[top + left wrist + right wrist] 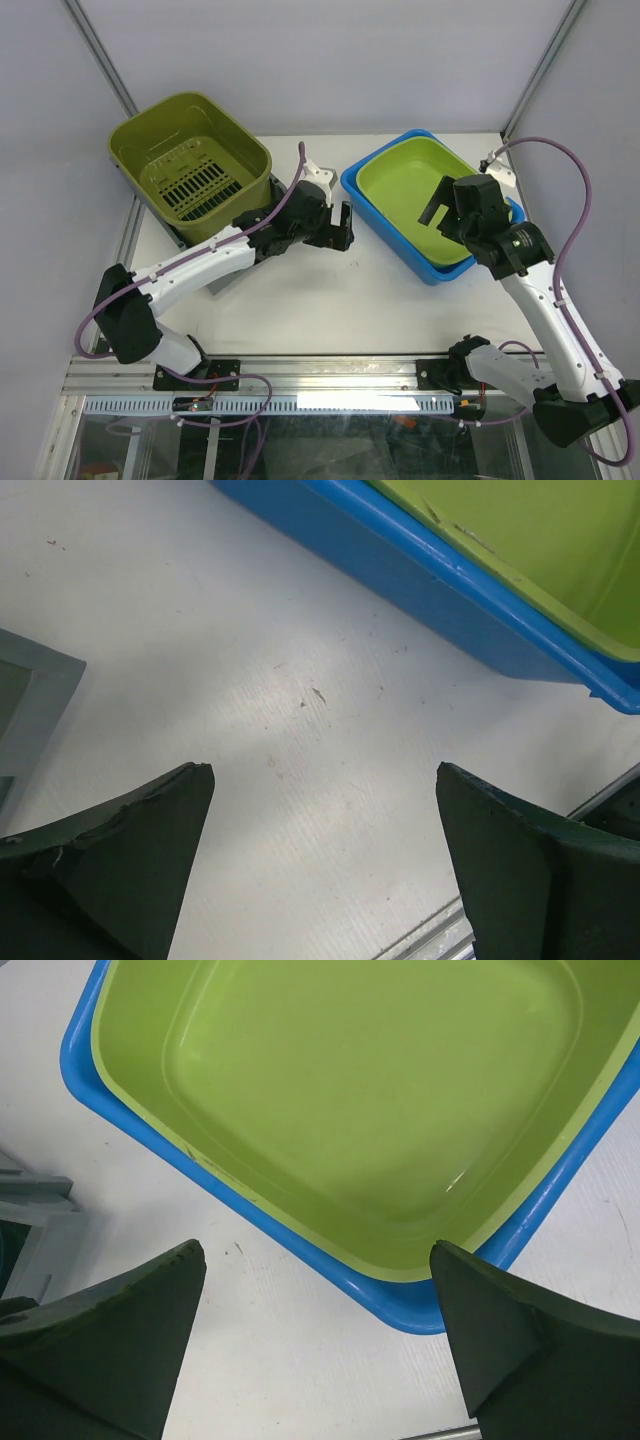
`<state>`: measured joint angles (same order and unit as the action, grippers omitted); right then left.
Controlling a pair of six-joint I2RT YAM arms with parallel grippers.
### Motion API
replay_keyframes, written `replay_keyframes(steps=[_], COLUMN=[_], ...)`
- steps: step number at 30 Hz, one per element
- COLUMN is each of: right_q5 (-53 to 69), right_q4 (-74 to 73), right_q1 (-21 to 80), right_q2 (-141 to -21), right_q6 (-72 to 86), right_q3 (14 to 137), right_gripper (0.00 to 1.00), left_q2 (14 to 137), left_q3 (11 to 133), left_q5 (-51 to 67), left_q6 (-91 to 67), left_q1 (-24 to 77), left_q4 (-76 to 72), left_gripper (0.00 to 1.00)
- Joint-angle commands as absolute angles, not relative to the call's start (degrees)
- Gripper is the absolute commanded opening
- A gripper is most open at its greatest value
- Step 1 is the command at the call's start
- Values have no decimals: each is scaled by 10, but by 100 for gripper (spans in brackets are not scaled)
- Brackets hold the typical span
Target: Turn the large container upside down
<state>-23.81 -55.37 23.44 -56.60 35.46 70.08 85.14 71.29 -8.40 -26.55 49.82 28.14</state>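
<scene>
At the far left back of the white counter (320, 300) stands the big olive-green container (160, 115). It is upright, its open top faces up, and you can see slots in its bottom. There is one of it. A grey flat piece (182, 236) peeks out from under its near side. Just to the right of the container is the left end effector (340, 228). It is not touching the container, and its two fingers are wide apart with nothing between them. Farther right sits one blue tub (352, 186) with one light green tub (410, 185) inside it. The right end effector (445, 215) hangs over the green tub, well apart from the big container. Its fingers are wide apart too and hold nothing. That makes two end effectors and three containers.
</scene>
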Motion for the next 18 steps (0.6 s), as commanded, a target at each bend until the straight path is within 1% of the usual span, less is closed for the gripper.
replay_keyframes(steps=[1, 12, 18], right_q5=[-256, -266, -274], right_q4=[-526, -519, -486], right_q1=[231, 232, 231], right_q2=[-555, -556, -540], right_q6=[359, 361, 344], right_q3=[697, 683, 654], right_gripper=[99, 99, 99], left_q2=[803, 799, 783], left_q3=[706, 680, 643], left_q5=[-68, -30, -30], left_q6=[-252, -234, -243], left_q1=[500, 501, 526], left_q4=[234, 224, 214], left_gripper=[99, 99, 99])
